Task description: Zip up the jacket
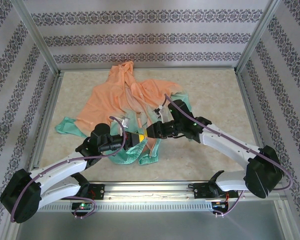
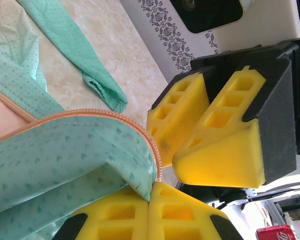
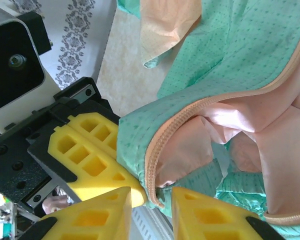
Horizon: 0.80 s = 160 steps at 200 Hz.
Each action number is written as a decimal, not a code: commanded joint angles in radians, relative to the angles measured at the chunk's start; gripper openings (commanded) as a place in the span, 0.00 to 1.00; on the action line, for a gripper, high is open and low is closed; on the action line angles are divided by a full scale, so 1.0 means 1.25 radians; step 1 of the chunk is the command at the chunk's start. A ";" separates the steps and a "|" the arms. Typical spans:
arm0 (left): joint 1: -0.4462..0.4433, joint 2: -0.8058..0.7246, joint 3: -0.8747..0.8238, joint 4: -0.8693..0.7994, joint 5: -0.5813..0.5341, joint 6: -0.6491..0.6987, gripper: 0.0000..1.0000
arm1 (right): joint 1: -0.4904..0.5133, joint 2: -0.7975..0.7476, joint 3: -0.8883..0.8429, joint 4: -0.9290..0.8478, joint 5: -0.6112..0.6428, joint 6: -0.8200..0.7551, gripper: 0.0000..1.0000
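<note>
The jacket [image 1: 125,95] lies crumpled on the table [image 1: 215,100], with its hem toward the arms. The left gripper [image 2: 150,200] is clamped on the hem beside the zipper [image 2: 90,113]. The right gripper [image 3: 152,202] has its fingers apart around the zipper end. Risk: the thin fabric may slip from the clamp, so the halves fail to mate.

Both arms reach in from the near edge of the table [image 1: 215,95] and converge, so the two end effectors meet almost tip to tip just short of the table's middle. The left arm [image 1: 60,170] runs low from the near left corner. The left end effector [image 2: 151,199] has its fingers pressed fully together, pinching the jacket [image 2: 65,160] edge. The right arm [image 1: 230,145] angles in from the near right. The right end effector [image 3: 151,200] has its fingers slightly apart, with the jacket edge in the gap.
</note>
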 commanded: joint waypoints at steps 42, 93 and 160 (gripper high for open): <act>-0.005 -0.004 -0.011 0.069 0.003 -0.017 0.00 | -0.004 -0.033 -0.048 0.066 -0.010 0.044 0.19; -0.005 -0.003 -0.009 0.070 0.009 -0.020 0.00 | 0.003 -0.020 -0.042 0.086 -0.013 0.046 0.23; -0.004 0.002 -0.007 0.075 0.018 -0.020 0.00 | 0.007 0.006 -0.030 0.104 -0.023 0.049 0.22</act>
